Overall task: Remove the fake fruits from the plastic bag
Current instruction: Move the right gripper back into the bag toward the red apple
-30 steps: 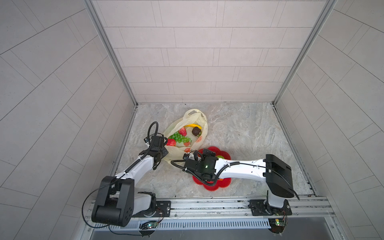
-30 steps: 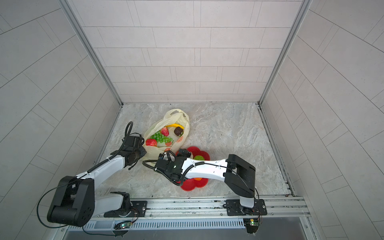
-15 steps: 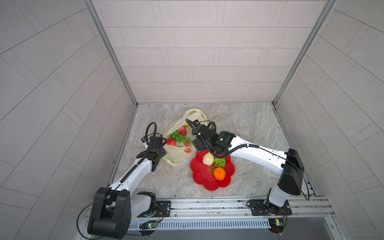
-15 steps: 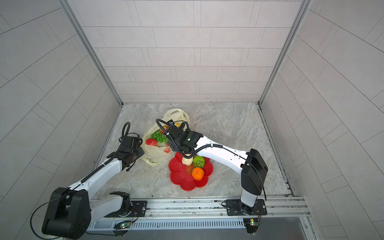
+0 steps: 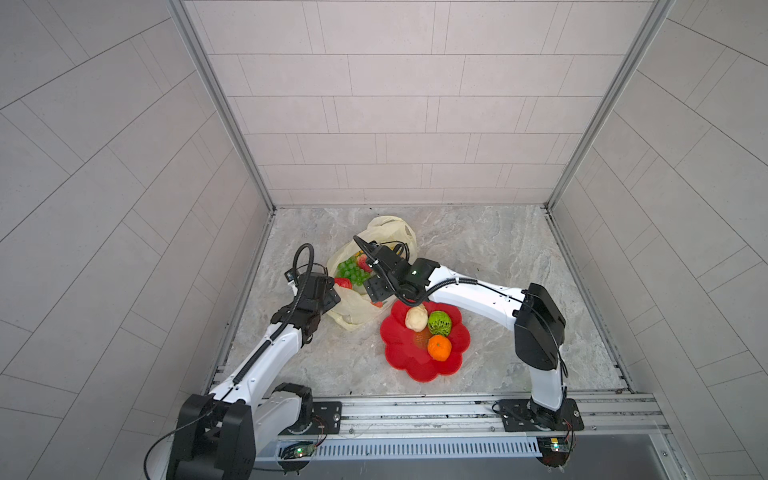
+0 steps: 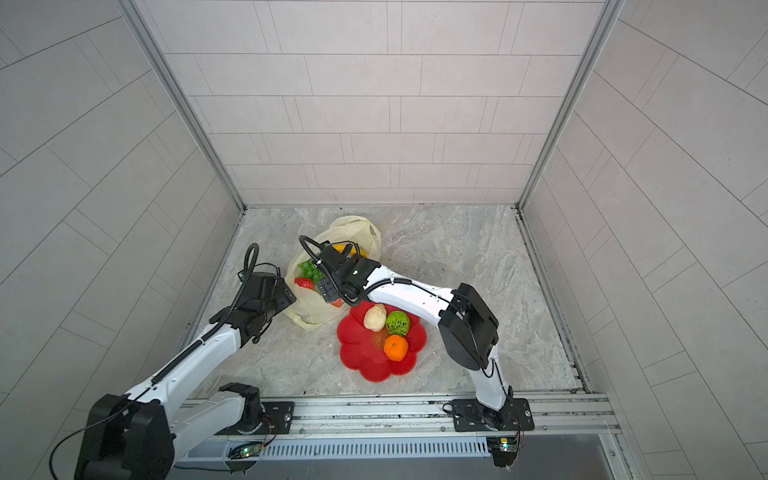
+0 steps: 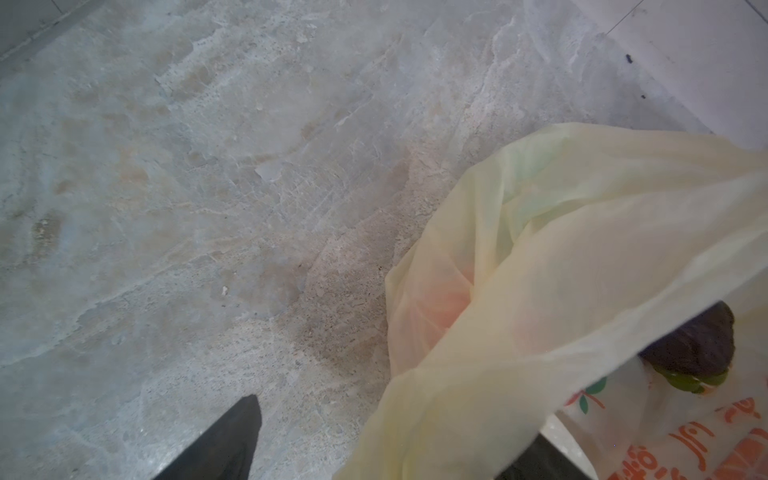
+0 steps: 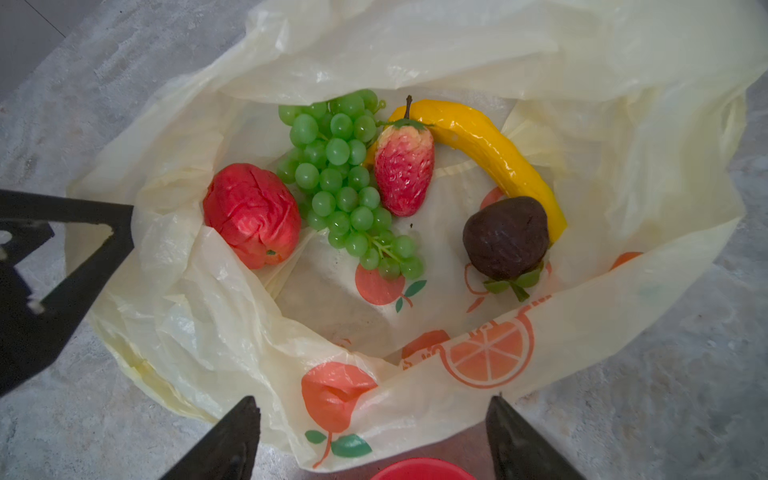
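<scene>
The pale-yellow plastic bag (image 5: 355,309) (image 6: 309,309) lies open on the floor. In the right wrist view it (image 8: 199,299) holds a red fruit (image 8: 251,214), a green grape bunch (image 8: 340,178), a strawberry (image 8: 405,166), a yellow banana (image 8: 490,149) and a dark brown fruit (image 8: 505,237). My right gripper (image 8: 373,401) (image 5: 376,291) hovers open over the bag's near rim, empty. My left gripper (image 7: 395,419) (image 5: 328,293) stands open at the bag's left edge, and bag film (image 7: 540,257) drapes between its fingers. Cream (image 5: 415,318), green netted (image 5: 439,323) and orange (image 5: 439,347) fruits sit on the plate.
A red flower-shaped plate (image 5: 399,357) (image 6: 361,361) lies on the marble floor just in front of and right of the bag. Tiled walls close in the left, back and right sides. A metal rail (image 5: 415,409) runs along the front.
My right arm swung from low over the plate to above the bag's mouth. My left gripper opened from nearly shut at the bag's left edge.
</scene>
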Robot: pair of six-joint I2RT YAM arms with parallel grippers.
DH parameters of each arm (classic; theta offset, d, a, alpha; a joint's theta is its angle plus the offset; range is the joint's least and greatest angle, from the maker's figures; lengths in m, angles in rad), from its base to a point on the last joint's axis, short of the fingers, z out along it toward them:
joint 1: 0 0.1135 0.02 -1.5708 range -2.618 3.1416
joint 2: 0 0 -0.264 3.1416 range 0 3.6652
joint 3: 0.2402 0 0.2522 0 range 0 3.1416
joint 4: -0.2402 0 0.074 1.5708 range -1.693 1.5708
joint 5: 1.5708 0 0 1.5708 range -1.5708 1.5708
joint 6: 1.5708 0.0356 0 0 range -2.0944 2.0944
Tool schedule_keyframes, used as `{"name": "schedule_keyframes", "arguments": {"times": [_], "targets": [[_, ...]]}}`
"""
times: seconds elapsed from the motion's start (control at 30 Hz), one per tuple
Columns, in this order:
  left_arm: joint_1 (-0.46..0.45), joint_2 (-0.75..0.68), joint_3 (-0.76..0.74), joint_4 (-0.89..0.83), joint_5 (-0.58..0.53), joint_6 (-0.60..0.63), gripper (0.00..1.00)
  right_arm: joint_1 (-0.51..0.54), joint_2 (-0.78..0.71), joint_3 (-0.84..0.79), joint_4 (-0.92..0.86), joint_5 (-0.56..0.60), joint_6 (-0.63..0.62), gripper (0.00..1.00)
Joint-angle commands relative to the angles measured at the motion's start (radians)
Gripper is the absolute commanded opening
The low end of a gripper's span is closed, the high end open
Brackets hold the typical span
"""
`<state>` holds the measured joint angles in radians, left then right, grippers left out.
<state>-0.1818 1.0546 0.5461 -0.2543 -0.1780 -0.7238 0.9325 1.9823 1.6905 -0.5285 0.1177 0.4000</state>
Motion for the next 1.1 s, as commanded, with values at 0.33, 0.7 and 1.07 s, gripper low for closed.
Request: {"name": "schedule_keyframes", "arguments": {"times": [0.33, 0.7, 1.07], "targets": [[-0.002, -0.188, -0.092, 0.065, -0.013, 0.005, 0.91, -0.025, 0.182, 0.078, 0.148, -0.046, -0.029, 0.82], [0.005, 0.018, -0.019, 0.094, 0.049, 0.053, 0.98, 0.036, 0.191, 0.014, 0.229, -0.059, -0.041, 0.81], [0.051, 0.156, 0.027, 0.073, 0.04, 0.044, 0.9, 0.072, 0.207, -0.007, 0.222, -0.02, -0.062, 0.8]]}}
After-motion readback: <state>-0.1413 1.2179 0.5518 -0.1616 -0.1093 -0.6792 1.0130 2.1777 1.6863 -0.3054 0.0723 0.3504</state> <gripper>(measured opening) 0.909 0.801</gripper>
